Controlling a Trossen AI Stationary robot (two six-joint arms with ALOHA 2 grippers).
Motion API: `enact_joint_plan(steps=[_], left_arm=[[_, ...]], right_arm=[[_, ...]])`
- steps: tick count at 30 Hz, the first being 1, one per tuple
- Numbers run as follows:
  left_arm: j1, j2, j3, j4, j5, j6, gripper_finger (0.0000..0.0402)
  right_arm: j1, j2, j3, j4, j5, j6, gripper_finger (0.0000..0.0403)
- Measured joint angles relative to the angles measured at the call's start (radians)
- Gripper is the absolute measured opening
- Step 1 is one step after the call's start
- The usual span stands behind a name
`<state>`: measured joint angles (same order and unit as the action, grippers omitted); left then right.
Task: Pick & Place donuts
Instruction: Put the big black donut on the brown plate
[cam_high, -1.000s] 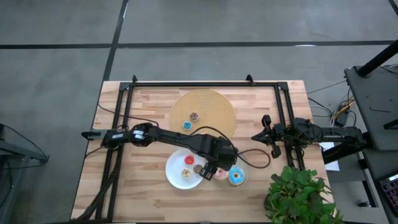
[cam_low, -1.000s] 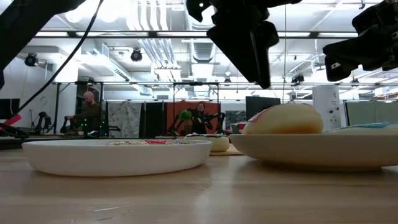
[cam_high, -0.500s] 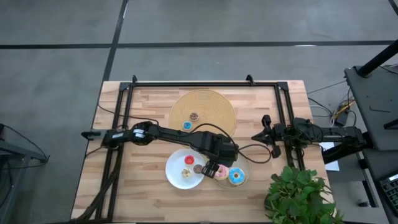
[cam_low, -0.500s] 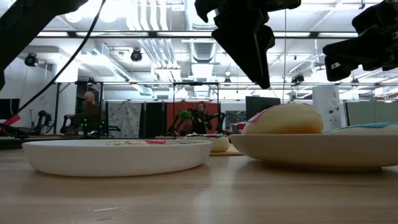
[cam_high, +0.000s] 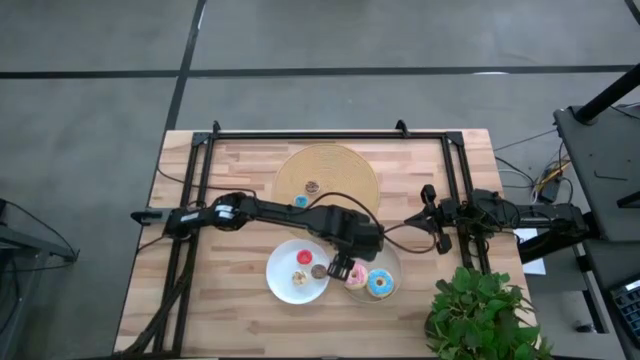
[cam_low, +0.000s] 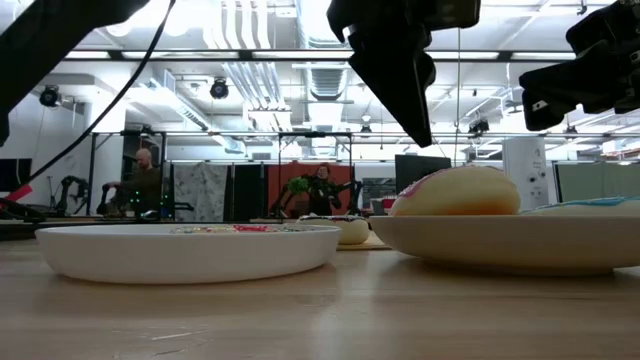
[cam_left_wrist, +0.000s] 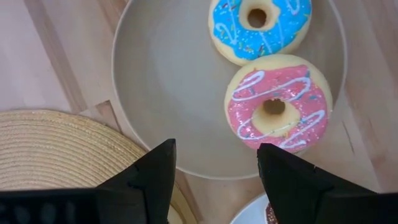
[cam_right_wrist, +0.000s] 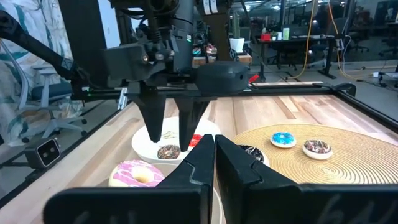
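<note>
Left gripper (cam_high: 343, 270) hung open and empty above the pink donut (cam_left_wrist: 274, 111), which lay beside the blue donut (cam_left_wrist: 259, 23) on the right plate (cam_left_wrist: 161, 87), probably just set down; right gripper (cam_right_wrist: 214, 146) closed, parked at the table's right edge.

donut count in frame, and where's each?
8. Pink donut and light blue donut on right plate; three small donuts on left plate; three small donuts on round woven mat. Arm may hide more.

No text, label, brand, number or sign can be read in any of the views
</note>
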<state>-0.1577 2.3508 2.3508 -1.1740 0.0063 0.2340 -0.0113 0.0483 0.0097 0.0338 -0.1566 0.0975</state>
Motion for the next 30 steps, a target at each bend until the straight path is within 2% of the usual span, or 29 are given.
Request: enact_joint_plan(steps=[7, 12, 16, 23, 30], left_arm=[[0.006, 0.000, -0.005, -0.015, 0.000, -0.006, 0.0197], [0.005, -0.022, -0.076, -0.008, 0.010, -0.016, 0.0197], [0.008, -0.117, -0.219, 0.079, 0.011, -0.020, 0.0197], [0.024, -0.368, -0.572, 0.335, 0.010, -0.028, 0.0197], [0.067, -0.507, -0.778, 0.339, 0.010, -0.020, 0.0197]], right_arm=[[0.000, 0.000, 0.000, 0.000, 0.000, 0.000, 0.0008], [0.000, 0.000, 0.000, 0.000, 0.000, 0.002, 0.0008], [0.000, 0.000, 0.000, 0.000, 0.000, 0.002, 0.0008], [0.000, 0.000, 0.000, 0.000, 0.000, 0.002, 0.0008], [0.000, 0.000, 0.000, 0.000, 0.000, 0.002, 0.0008]])
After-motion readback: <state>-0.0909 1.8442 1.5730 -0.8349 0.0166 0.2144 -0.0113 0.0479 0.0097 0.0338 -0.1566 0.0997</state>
